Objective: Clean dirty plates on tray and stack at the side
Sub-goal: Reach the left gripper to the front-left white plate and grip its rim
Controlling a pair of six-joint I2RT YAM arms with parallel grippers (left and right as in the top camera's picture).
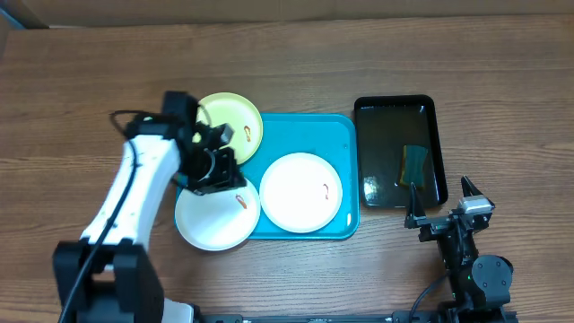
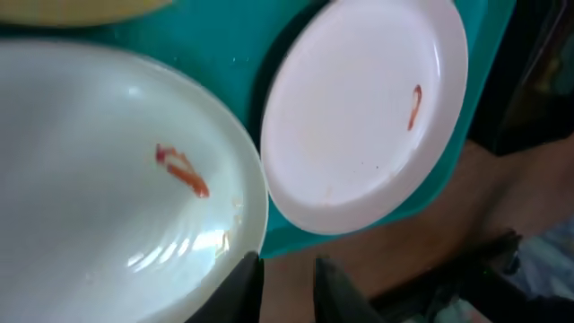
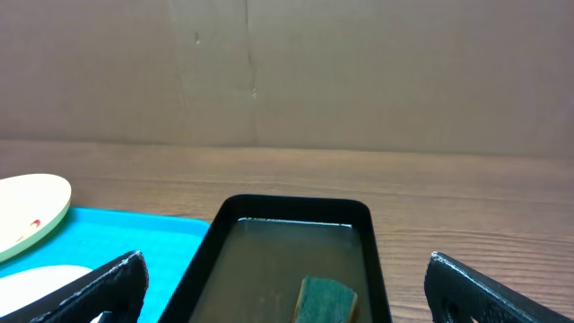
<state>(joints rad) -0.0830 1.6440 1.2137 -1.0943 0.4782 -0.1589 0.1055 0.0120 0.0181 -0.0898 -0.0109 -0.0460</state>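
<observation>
**Left Arm Working at Smeared Plate**

The left fingers are moving nearly together above a smeared white plate overhanging the turquoise tray. The right fingers are hanging released near the black tray.

A round white plate lies on the turquoise rectangular plastic tray; a second white plate overlaps its front-left corner; a pale yellow-green plate overlaps its back-left; a glossy black rectangular tray sits right.

The table is matt wood with visible grain. The blue tray looks like smooth plastic. The white plates are smooth and shiny. The black tray is glossy.
</observation>
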